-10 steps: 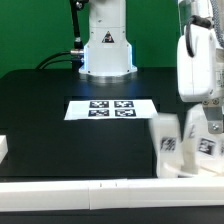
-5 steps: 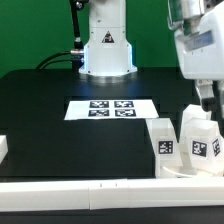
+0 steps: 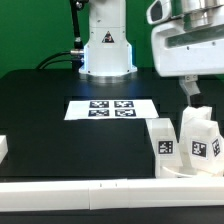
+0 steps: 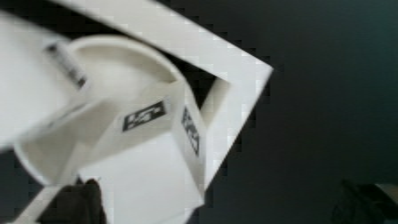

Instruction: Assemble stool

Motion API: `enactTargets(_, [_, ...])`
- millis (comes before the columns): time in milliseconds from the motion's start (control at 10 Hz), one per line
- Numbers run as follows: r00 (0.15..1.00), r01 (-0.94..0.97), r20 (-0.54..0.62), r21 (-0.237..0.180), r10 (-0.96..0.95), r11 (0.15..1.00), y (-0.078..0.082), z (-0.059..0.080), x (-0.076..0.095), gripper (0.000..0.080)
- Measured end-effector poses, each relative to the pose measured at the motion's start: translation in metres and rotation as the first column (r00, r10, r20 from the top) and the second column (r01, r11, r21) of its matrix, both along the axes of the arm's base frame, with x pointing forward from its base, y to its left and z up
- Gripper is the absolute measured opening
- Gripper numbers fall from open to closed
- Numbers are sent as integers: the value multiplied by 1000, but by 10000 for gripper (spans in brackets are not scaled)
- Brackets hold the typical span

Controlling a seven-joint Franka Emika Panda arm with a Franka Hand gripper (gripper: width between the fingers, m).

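Three white stool legs stand upright at the exterior view's right, one (image 3: pixel 163 140) beside the other (image 3: pixel 201 135), two showing a square tag. A low flat white part, apparently the round seat (image 3: pixel 181 172), lies under them. My gripper (image 3: pixel 189 92) hangs open above the legs, apart from them and holding nothing. In the wrist view the tagged white legs (image 4: pixel 139 125) fill the middle, with the seat's curved edge (image 4: pixel 121 52) behind them. The gripper (image 4: pixel 206 206) shows only as two dark fingertips (image 4: pixel 43 205) at the picture's edge, spread wide.
The marker board (image 3: pixel 110 108) lies in the middle of the black table. A long white border bar (image 3: pixel 90 187) runs along the front, and a corner of the bars (image 4: pixel 228 58) shows in the wrist view. A small white piece (image 3: pixel 3 148) sits at the exterior view's left. The robot base (image 3: pixel 106 45) stands at the back.
The gripper has opened, let go of the right leg and risen away from it, drifting toward the exterior view's left. The legs have stayed upright.
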State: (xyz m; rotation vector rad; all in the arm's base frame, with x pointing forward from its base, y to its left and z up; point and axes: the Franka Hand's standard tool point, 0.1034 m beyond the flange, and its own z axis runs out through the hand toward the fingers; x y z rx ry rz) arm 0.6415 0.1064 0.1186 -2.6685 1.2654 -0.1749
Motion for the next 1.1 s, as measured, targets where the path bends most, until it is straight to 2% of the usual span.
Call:
enactTargets(100, [982,-189,-8,-39,189,981,1,2,5,649])
enactTargets(200, [937,-349,-11,-60,349,935,5,-4,7,649])
enactTargets(300, [900,-437,-17,-67,437,897,10,-12,4,649])
enactTargets(400, [890,-451,18,-103,455,886,8,-9,6,649])
enactTargets(700, [771,-630,-8,-166,637,759,-1,-10,6,649])
enactTargets(800, [608,-782,-50,-214,793,586,-7,-11,9,649])
enactTargets(900, [474,-866,-102,-235,875,441,-3,-17,10,649])
enactTargets(1000, [370,-912,-132,-242,920,333,4,-21,10,649])
enactTargets(1100, [322,-924,-135,-260,937,280,4,-22,10,649])
